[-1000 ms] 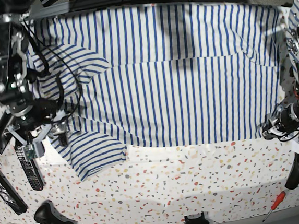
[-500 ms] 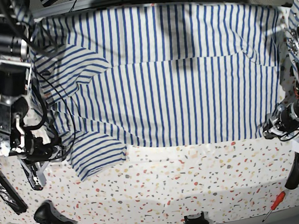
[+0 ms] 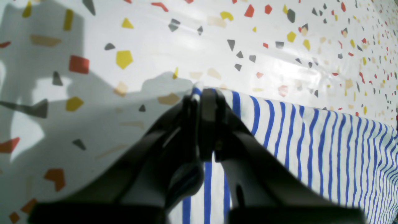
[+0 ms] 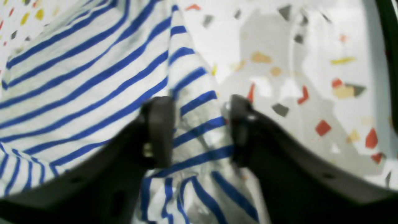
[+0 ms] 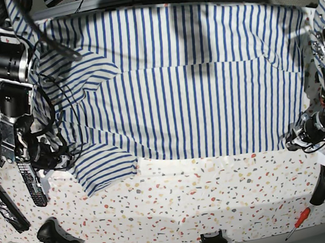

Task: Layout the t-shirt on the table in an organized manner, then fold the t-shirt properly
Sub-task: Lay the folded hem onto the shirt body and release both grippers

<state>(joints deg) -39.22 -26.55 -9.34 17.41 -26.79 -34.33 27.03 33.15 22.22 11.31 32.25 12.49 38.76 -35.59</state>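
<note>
The striped t-shirt (image 5: pixel 194 96) lies spread wide across the speckled table (image 5: pixel 214 191), with one sleeve (image 5: pixel 107 169) lying at the lower left. My left gripper (image 5: pixel 294 139) is shut on the shirt's lower right corner; in the left wrist view the gripper (image 3: pixel 200 93) pinches the cloth edge (image 3: pixel 311 140) low over the table (image 3: pixel 155 40). My right gripper (image 5: pixel 62 161) sits at the shirt's left edge by the sleeve. In the right wrist view the gripper (image 4: pixel 199 102) is open with a fold of the shirt (image 4: pixel 77 77) between its fingers (image 4: pixel 158 130).
A remote control (image 5: pixel 34 186), a long black strip (image 5: pixel 1 201) and a black controller (image 5: pixel 56 236) lie at the left front. A red screwdriver (image 5: pixel 299 220) and a black handle (image 5: pixel 322 184) lie at the right front. The shirt's far edge reaches the table's back edge.
The right arm has swung down and forward, bringing its gripper to the shirt's left edge by the sleeve. The left arm and the shirt's corner have not moved.
</note>
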